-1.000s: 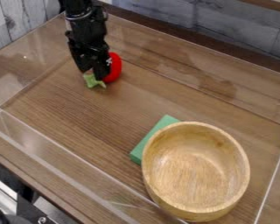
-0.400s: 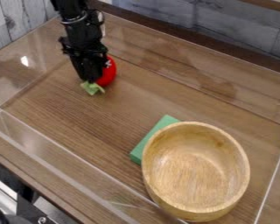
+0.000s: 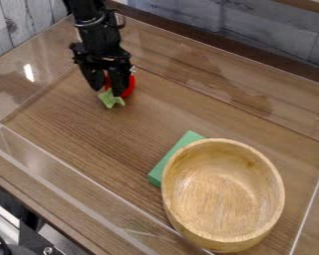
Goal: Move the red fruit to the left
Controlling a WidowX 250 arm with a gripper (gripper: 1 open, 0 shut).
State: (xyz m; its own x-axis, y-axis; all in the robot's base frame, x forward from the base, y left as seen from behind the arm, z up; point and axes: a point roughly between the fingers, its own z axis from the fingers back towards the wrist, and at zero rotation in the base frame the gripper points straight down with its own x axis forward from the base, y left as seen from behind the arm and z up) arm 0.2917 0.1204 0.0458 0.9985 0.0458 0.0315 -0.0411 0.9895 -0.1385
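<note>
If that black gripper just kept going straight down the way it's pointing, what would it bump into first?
Most likely the red fruit, which sits right between the fingers of the gripper. Just beneath that is the wooden table. Depth is hard to judge from this single view.

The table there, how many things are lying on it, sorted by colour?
Red: 1, the red fruit, under the gripper
Green: 1, the cloth square, partly under the bowl
Wood-coloured: 1, the wooden bowl
Total: 3
</note>
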